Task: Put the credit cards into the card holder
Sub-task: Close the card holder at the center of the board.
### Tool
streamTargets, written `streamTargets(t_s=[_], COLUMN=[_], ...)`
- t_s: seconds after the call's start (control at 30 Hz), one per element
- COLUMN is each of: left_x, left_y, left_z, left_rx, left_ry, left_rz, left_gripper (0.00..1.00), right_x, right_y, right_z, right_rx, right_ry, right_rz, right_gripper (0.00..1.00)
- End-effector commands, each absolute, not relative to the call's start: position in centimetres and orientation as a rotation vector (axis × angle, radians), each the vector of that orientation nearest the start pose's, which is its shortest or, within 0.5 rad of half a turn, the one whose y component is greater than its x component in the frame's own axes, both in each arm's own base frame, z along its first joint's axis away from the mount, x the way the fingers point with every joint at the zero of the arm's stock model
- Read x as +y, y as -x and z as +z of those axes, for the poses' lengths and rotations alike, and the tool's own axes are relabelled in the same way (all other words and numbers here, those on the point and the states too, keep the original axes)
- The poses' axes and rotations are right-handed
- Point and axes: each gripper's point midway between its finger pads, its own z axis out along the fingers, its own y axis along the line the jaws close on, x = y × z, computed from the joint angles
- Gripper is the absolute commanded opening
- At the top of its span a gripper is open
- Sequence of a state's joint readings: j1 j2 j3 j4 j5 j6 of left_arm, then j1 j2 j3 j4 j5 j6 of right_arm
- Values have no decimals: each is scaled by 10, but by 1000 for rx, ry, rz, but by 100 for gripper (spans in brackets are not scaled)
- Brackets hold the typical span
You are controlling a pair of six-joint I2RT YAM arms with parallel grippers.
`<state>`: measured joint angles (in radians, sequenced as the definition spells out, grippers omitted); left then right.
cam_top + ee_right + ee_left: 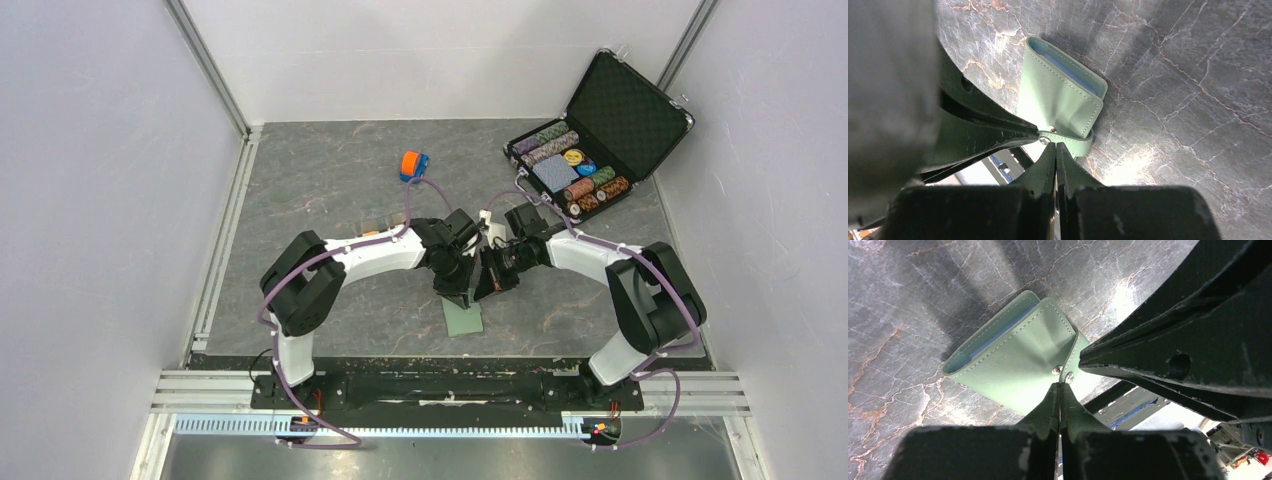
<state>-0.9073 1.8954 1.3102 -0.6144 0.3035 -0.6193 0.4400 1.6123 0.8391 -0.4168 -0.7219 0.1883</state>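
While both arms are meeting low over the gray table, the task is barely getting going. The green card holder is lying folded near the table's front edge, and no credit cards are showing in it or clearly anywhere. The left jaws are clenching its edge beside the snap and the right jaws are clenching the strap, seemingly working it open. Opening it and loading every card are remaining. Farther back, an open chip case and a toy car are sitting clear, and only the crowded arms are blocking the overhead view.
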Motion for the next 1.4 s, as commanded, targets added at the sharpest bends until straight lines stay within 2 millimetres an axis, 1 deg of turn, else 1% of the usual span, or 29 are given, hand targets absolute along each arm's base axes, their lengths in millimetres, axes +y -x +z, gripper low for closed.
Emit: streamTargets(t_s=[0.0,0.33,0.57,0.77,1.03,1.23,1.3,1.37], left_x=[-357,-352,-352,-352,-359,-361,-362,-363], left_y=[-189,-191,-191,-195,-195,-196,-197,-197], left_z=[37,28,24,26,29,31,32,32], left_rx=[2945,2955,2959,2941,2924,2907,2902,2899], left_ry=[-556,-552,-552,-548,-532,-509,-503,-501], left_rz=[-675,-627,-616,-609,-669,-687,-693,-696], left_gripper=[2,2,2,2,2,2,2,2], right_x=[247,252,256,258,255,247,244,242], right_y=[-199,-184,-185,-181,-178,-172,-171,-174], right_z=[62,53,51,42,29,18,16,18], right_rx=[2605,2627,2628,2657,2719,2776,2780,2762], right_ry=[705,708,714,722,701,692,694,699], right_rz=[1306,1422,1433,1434,1373,1288,1261,1226], right_gripper=[0,0,0,0,0,0,0,0])
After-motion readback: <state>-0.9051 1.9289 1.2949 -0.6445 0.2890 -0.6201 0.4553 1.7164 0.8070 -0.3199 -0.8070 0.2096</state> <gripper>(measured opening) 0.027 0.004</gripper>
